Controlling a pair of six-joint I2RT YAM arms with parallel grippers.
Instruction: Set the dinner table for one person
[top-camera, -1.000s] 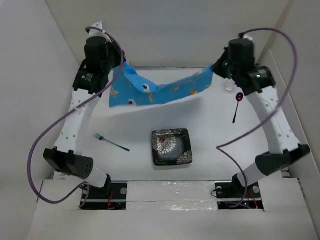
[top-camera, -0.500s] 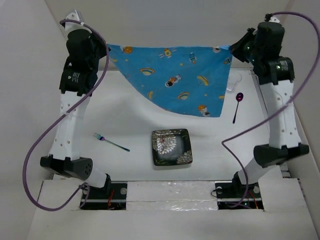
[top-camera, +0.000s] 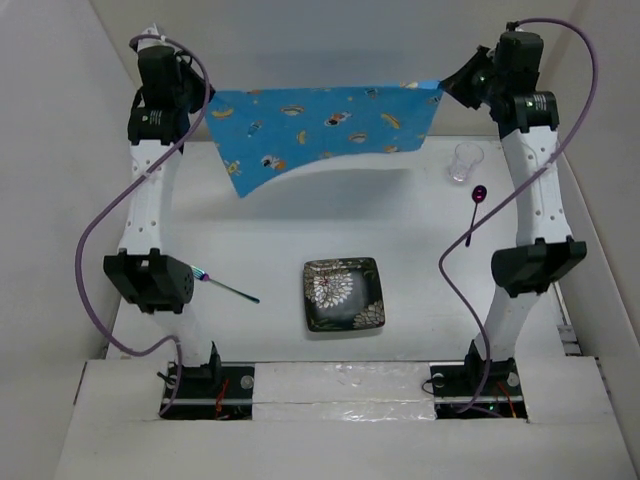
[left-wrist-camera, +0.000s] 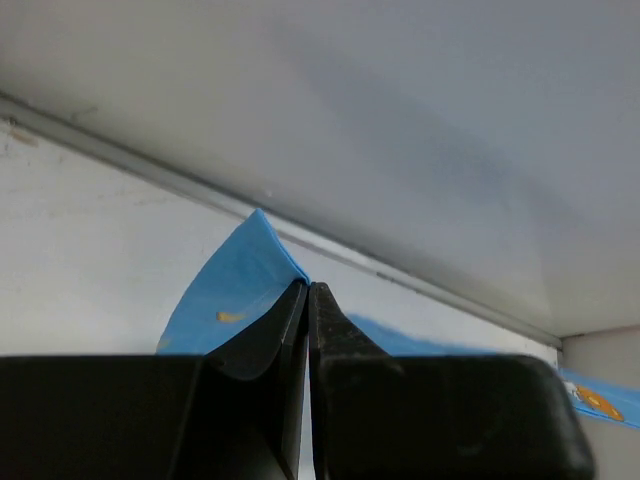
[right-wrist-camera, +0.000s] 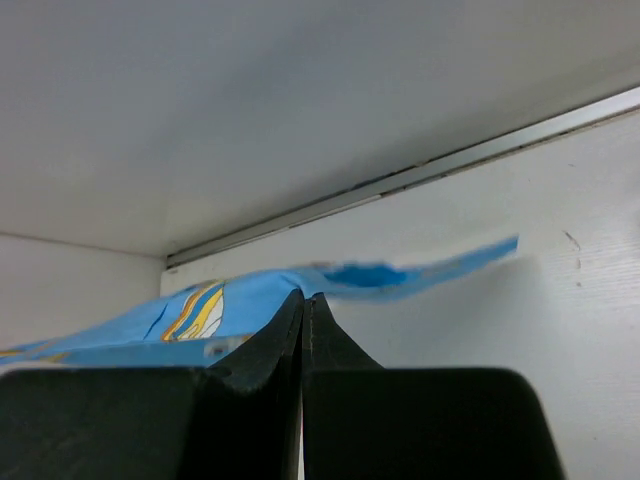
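We see our left pincer (top-camera: 210, 97) and right pincer (top-camera: 446, 88) each closed tight on a top corner of a blue cloth (top-camera: 320, 120), stretched in the air along the far edge of the white tabletop (top-camera: 270, 235). Well apart from it lie a plate (top-camera: 344, 294) near the middle, a fork (top-camera: 228, 287) to the left, and a spoon (top-camera: 474, 212) and glass (top-camera: 464, 162) by the right edge.

Blue cloth (top-camera: 320, 120), cartoon print
Black plate (top-camera: 343, 293) with white flowers; purple spoon (top-camera: 473, 218); matte white dinner table (top-camera: 400, 230).

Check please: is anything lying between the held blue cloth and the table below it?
Directly under the cloth the table looks bare. Nearer lie the plate and fork; the spoon and glass are at the right.
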